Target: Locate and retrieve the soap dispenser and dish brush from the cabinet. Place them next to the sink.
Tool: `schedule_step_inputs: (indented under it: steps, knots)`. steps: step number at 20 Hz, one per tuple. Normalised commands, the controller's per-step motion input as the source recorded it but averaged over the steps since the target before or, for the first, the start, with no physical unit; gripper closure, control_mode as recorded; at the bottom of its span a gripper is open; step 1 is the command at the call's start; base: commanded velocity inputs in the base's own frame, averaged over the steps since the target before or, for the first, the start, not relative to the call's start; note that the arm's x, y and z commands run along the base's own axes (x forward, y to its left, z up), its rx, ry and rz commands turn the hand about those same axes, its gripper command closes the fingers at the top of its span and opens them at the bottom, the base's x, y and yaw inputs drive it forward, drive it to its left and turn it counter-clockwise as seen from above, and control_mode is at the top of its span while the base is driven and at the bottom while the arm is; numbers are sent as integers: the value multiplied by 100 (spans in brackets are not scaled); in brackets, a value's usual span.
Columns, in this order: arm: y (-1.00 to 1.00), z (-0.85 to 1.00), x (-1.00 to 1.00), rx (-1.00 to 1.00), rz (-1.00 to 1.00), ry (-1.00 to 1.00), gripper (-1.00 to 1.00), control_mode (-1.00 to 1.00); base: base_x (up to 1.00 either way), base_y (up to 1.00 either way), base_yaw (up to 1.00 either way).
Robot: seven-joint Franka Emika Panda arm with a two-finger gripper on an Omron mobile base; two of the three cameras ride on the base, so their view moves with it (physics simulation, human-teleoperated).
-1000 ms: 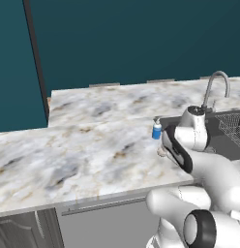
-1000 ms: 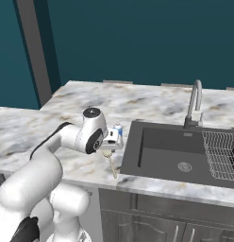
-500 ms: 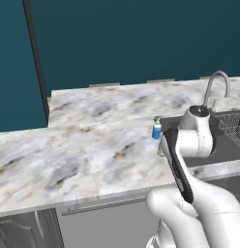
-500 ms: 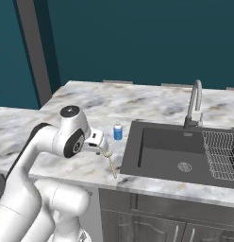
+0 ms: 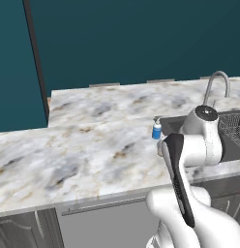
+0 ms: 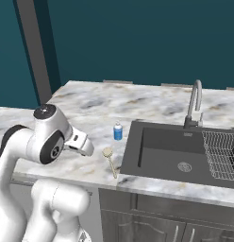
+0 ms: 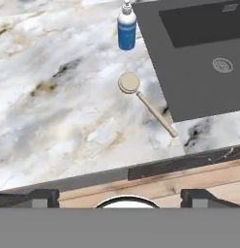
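The soap dispenser, a small blue bottle with a white pump, stands upright on the marble counter just left of the sink. The dish brush lies flat in front of it, near the counter's front edge. In the hand view the soap dispenser is at the top. Below it lies the dish brush, with its handle pointing toward the sink. My gripper is open and empty, held back over the counter's front edge, apart from both. The soap dispenser also shows beside my arm. The cabinet is below the counter.
A curved chrome faucet rises behind the basin, and a wire rack sits in its right half. Grey cabinet fronts with metal handles run below the counter. A dark teal wall stands behind. My white arm fills the lower right of the left base view.
My hand has drawn back from the bottle and brush, leftward and toward the base, open throughout. The soap dispenser and dish brush have stayed in place.
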Motion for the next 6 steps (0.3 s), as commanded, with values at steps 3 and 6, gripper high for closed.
schedule_step_inputs:
  steps: [3, 6]
  knots:
    - [52, 26, -14, 0, -2, -15, -100, -100, 0, 0, 0]
    - [59, 3, -2, -3, -1, -7, -100, -100, 0, 0, 0]
